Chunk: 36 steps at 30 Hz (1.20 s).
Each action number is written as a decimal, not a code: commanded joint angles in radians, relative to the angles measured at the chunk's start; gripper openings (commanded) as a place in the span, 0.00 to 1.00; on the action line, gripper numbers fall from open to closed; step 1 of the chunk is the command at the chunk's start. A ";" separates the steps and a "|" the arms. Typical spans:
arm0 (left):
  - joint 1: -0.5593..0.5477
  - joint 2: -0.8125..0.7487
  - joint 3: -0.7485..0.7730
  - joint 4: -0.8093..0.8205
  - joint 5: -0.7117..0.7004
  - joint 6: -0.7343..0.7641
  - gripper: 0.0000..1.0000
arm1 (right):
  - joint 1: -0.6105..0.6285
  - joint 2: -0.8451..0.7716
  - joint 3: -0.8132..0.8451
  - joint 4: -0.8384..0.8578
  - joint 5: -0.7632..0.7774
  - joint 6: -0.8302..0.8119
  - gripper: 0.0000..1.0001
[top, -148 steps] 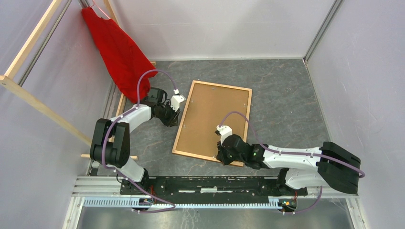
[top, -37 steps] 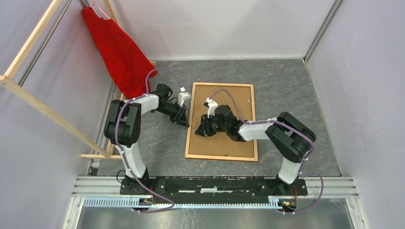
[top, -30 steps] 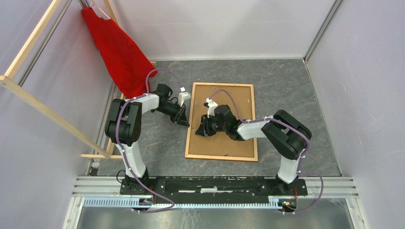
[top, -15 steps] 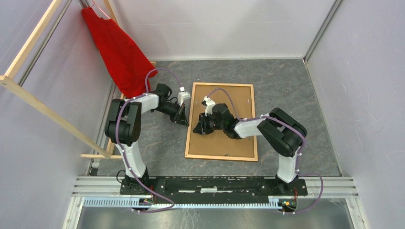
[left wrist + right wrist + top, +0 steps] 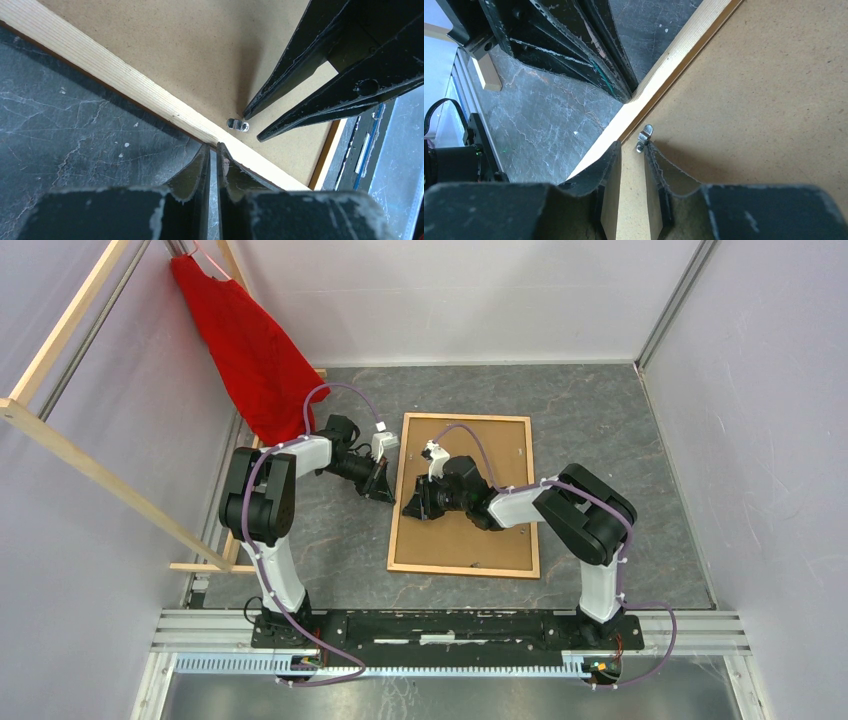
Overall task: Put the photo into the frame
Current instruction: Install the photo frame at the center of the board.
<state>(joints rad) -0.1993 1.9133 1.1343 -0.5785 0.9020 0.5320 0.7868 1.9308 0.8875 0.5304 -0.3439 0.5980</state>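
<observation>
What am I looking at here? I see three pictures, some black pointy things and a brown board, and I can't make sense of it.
You are seeing a left arm and a right arm, two robots bolted at the near edge of a table. The wide picture comes from a fixed camera above. The two close-ups come from a camera on each wrist, so the black prongs at the bottom are that arm's own fingers.

On the table lies a wooden picture frame, back side up, showing its brown board. The left gripper has its fingers almost together, tips at the frame's outer edge. The right gripper, fingers slightly apart, hovers at a small metal clip on that side. Neither holds anything. A red cloth hangs by a wooden rack. No photo shows.
</observation>
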 commanded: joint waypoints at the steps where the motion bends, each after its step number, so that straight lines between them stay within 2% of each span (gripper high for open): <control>1: -0.009 0.006 -0.002 0.023 -0.005 0.008 0.13 | -0.003 0.031 0.025 0.024 -0.018 0.005 0.29; 14: -0.009 0.007 -0.007 0.023 -0.009 0.018 0.12 | -0.007 0.052 0.039 0.024 -0.062 -0.001 0.25; 28: -0.009 0.004 -0.010 0.023 -0.015 0.024 0.10 | -0.013 0.098 0.077 0.021 -0.179 -0.023 0.22; 36: -0.009 0.004 -0.010 0.023 -0.019 0.025 0.10 | -0.053 0.067 0.103 -0.021 -0.164 -0.046 0.23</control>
<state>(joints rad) -0.1978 1.9133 1.1343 -0.5789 0.9031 0.5323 0.7536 2.0079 0.9615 0.5293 -0.5034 0.5842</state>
